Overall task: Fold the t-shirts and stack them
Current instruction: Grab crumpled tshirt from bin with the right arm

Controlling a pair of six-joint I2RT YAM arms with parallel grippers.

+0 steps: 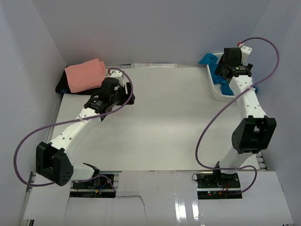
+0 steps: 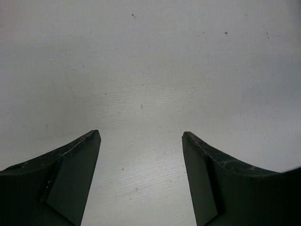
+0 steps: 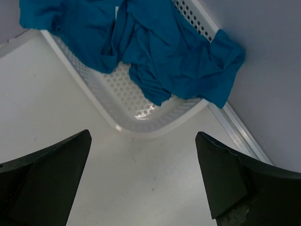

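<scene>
Far left, at the back corner of the table point(image 1: 160, 127): salmon-pink t-shirt point(image 1: 85, 75), folded into a thick rectangle, lying on a black flat item point(image 1: 62, 88) of unclear kind, close against the wall.

Just right of it: left gripper point(image 1: 127, 95), well above the bare white surface, near the pink cloth but apart from it. In the left wrist view, left gripper point(image 2: 141, 136) spread wide, nothing between the 2 fingers point(image 2: 75, 174), only tabletop beyond.

Middle: plain white tabletop.

Far right, at the back: white mesh basket point(image 1: 217, 92) against the right wall, teal-blue t-shirt point(image 1: 208, 59) crumpled inside, unfolded, spilling over the rim. Right gripper point(image 1: 220, 70) above the basket. In the right wrist view, right gripper point(image 3: 143, 136) fully spread and gripping nothing, fingers point(image 3: 51, 179) apart from the cloth; rounded corner of the basket point(image 3: 141, 123) ahead, teal-blue t-shirt point(image 3: 160, 52) bunched beyond it, 1 fold draped over the wall-side rim.
</scene>
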